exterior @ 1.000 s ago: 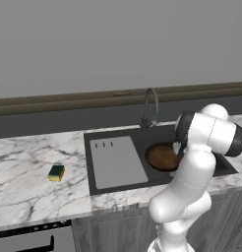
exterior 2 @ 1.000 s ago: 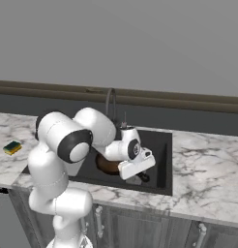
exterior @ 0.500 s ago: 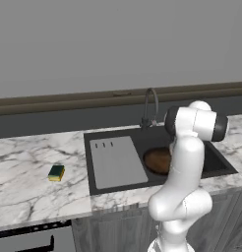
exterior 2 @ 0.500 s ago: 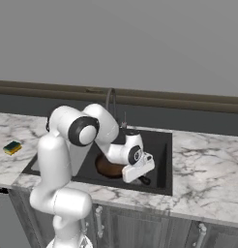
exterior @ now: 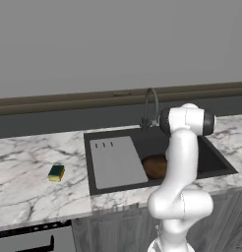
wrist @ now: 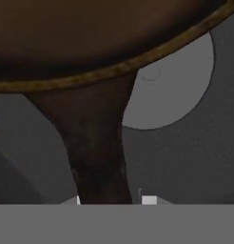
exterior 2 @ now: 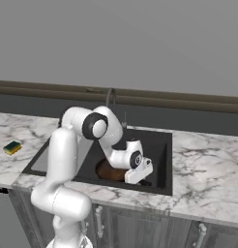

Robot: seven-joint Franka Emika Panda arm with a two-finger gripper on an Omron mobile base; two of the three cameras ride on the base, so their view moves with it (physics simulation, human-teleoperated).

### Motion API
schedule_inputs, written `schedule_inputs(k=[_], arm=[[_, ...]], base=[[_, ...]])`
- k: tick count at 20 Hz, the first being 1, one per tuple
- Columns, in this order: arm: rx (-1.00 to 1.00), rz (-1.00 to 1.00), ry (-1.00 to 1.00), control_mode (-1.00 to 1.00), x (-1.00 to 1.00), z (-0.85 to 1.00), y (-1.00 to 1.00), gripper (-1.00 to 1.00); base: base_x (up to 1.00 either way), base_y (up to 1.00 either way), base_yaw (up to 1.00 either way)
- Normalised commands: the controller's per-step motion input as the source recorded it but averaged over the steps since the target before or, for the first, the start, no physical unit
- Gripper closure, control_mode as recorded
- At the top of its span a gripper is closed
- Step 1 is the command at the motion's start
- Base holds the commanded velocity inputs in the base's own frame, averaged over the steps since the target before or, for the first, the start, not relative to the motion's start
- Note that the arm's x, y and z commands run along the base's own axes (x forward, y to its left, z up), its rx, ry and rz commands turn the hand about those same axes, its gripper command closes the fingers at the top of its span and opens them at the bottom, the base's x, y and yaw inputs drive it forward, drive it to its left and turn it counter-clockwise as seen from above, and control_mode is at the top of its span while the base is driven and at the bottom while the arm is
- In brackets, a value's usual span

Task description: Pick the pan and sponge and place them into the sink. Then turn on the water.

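Lowered deeper over the last second, the arm now reaches down into the sink (exterior: 211, 156), and in the left base view its upright white link has slid left to stand in front of the basin. The pan (exterior: 153, 167) lies in the basin at centre of that frame, its right part hidden behind the arm; in the right base view it sits left of centre in the basin, just under the wrist. The tool (exterior 2: 143, 181) is at the pan's right edge in the right base view, low in the basin. In the hand view the pan's dark handle runs down to the bottom middle of the frame between the finger tips, so the tool is clamped on that handle, with the pan's brown bowl and lighter rim across the top and the round drain (wrist: 171, 90) at upper right. The sponge (exterior: 56, 173) rests on the marble surface (exterior: 24, 167) at left, well apart from the sink. The faucet (exterior: 150, 106) arches behind the basin.
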Motion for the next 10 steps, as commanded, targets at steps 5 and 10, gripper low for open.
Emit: schedule_inputs(k=[5, 10], arm=[[0.00, 0.06, 0.00, -1.00, 0.36, -0.31, 0.00, 1.00], [0.00, 0.06, 0.00, -1.00, 0.38, -0.30, 0.00, 1.00]], base=[[0.00, 0.00, 0.00], [0.00, 0.00, 0.00]])
